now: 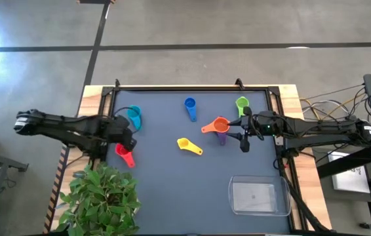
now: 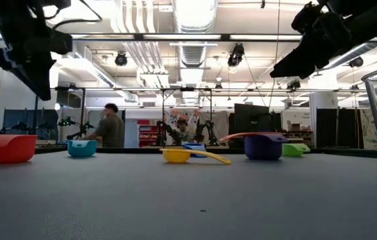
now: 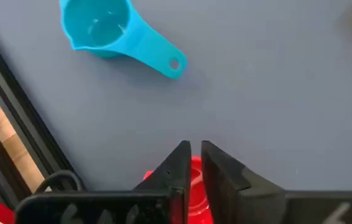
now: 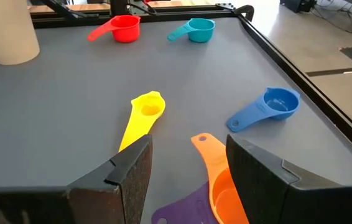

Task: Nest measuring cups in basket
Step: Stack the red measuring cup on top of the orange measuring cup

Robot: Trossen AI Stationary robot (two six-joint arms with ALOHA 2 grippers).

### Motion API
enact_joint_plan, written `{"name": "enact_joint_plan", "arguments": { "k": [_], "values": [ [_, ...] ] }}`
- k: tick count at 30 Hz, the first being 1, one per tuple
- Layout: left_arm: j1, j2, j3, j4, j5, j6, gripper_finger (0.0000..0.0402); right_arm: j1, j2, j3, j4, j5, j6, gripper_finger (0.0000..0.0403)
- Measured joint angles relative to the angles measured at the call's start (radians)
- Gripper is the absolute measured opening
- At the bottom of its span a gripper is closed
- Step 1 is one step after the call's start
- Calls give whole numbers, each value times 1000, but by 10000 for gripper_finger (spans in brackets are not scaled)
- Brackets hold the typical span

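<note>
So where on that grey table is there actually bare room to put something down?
The widest bare patch lies between the plant, the yellow cup and the clear basket. A smaller one sits between the teal cup and blue cup. It is crowded around the right gripper, where orange, purple and green cups cluster.

Beside the right gripper (image 1: 244, 134) the orange cup (image 1: 219, 124) looked smooth glossy plastic; the table (image 1: 172, 177) matt.

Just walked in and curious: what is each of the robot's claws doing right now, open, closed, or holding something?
Left gripper: nearly closed, holding nothing, above the red cup.
Right gripper: open, empty, over the orange cup stacked on the purple cup.
</note>
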Motion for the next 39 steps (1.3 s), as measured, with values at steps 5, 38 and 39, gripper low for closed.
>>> {"name": "enact_joint_plan", "arguments": {
  "k": [5, 38, 39],
  "values": [
    [0, 76, -12, 2, 60, 7, 108, 0, 0, 0, 0, -3, 5, 194],
    [0, 265, -148, 261, 249, -334, 87, 0, 0, 0, 0, -3, 8, 194],
    [0, 275, -139, 266, 246, -317, 70, 0, 0, 0, 0, -3, 8, 194]
  ]
}}
